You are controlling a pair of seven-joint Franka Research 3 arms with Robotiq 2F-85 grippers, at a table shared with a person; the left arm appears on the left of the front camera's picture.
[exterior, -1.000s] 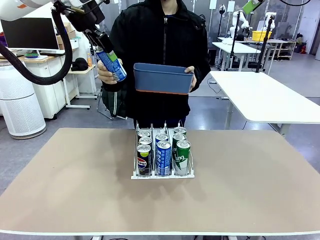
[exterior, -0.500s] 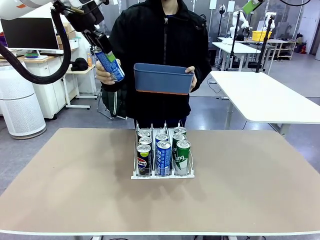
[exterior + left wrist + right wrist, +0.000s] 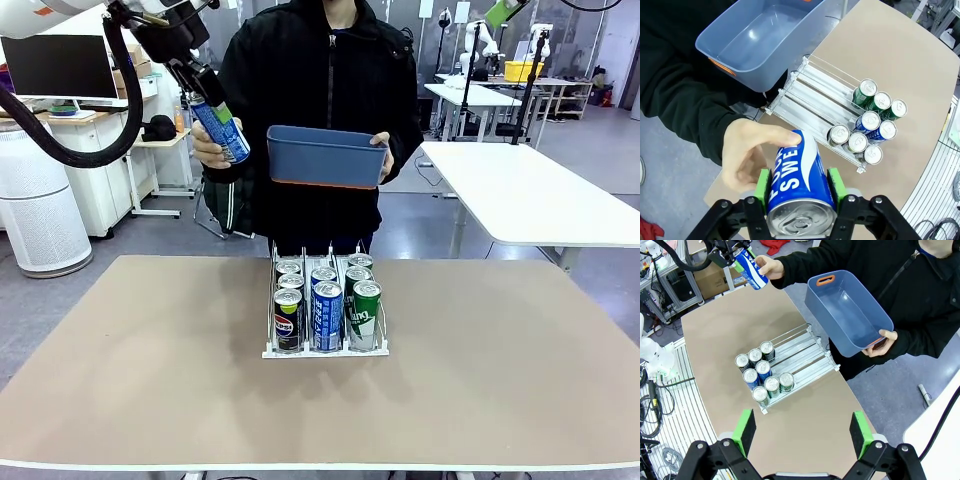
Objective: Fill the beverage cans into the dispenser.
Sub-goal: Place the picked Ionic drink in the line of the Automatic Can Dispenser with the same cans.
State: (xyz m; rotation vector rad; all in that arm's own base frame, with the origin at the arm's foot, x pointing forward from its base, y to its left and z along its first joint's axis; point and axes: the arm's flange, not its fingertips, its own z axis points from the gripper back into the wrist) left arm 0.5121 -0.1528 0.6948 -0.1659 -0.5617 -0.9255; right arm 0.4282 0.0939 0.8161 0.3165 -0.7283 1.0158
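The left gripper (image 3: 200, 88) is clamped on a blue can (image 3: 221, 129) high above the table's (image 3: 150, 380) far left edge, while the person's hand (image 3: 208, 146) also grips that can. The person's other hand (image 3: 381, 150) holds a blue tub (image 3: 325, 157). The right gripper (image 3: 802, 432) is spread wide, holding nothing. Eight cans (image 3: 326, 300) stand in the rack (image 3: 325, 350) mid-table.

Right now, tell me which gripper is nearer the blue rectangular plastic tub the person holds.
Left. The left gripper, shut on a blue can, is raised just beside the tub. The right gripper hangs open, farther back above the table.
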